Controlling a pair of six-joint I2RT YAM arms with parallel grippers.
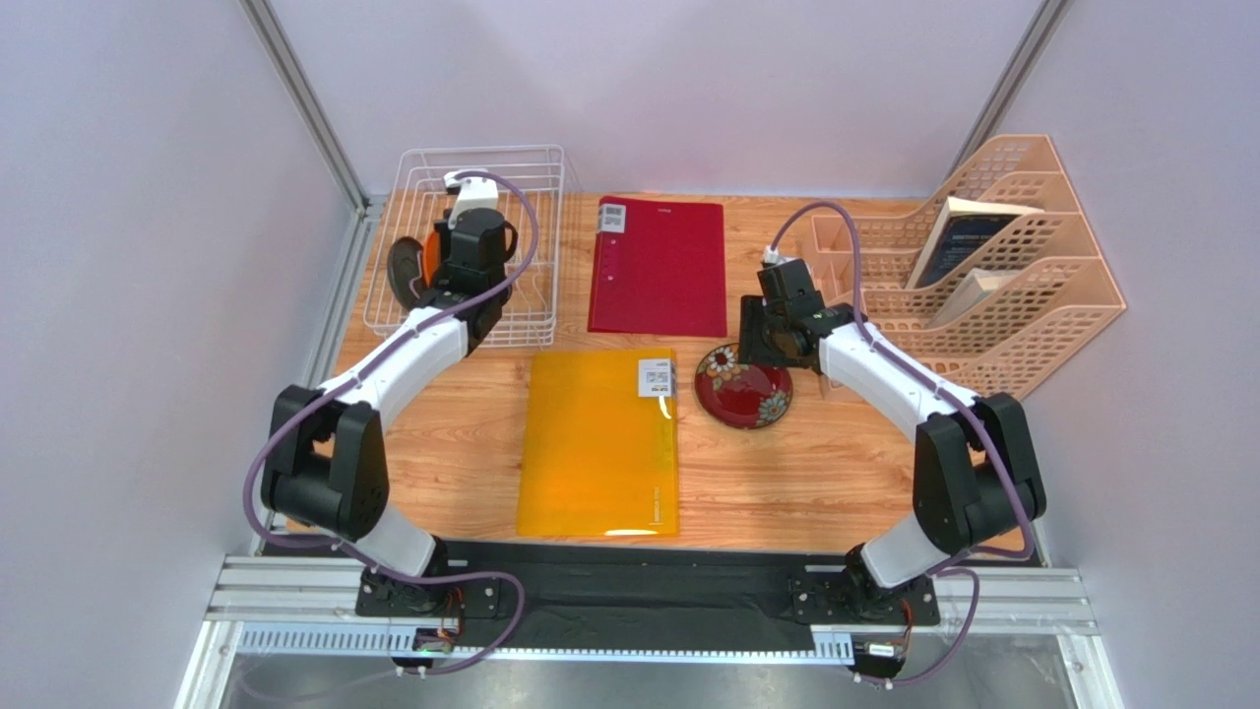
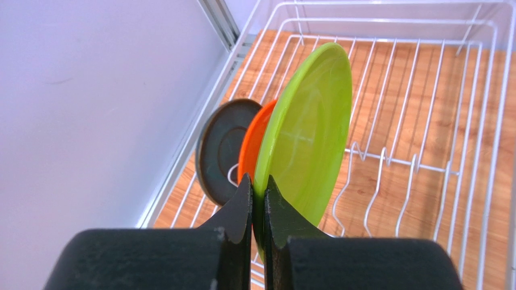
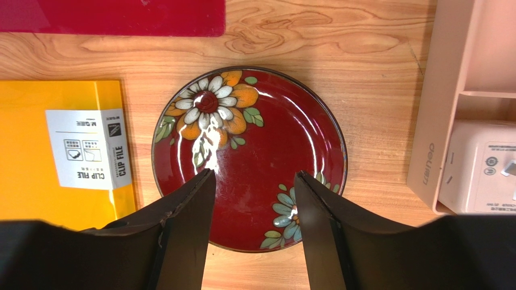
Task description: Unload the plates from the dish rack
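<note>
**Green plate gripped at rim, lift pending**

The left end effector is closed tight on the near rim of the green plate. That plate stands on edge in the dish rack, just to the right of the orange plate and the dark plate.

Recommendation: raise it straight up in its own plane to clear the tines and its neighbour. The thin rim hold could let it swivel.

The left arm reaches forward over the rack. The right end effector, half open and empty, hovers over the red flowered plate, which lies flat on the desk.
</note>
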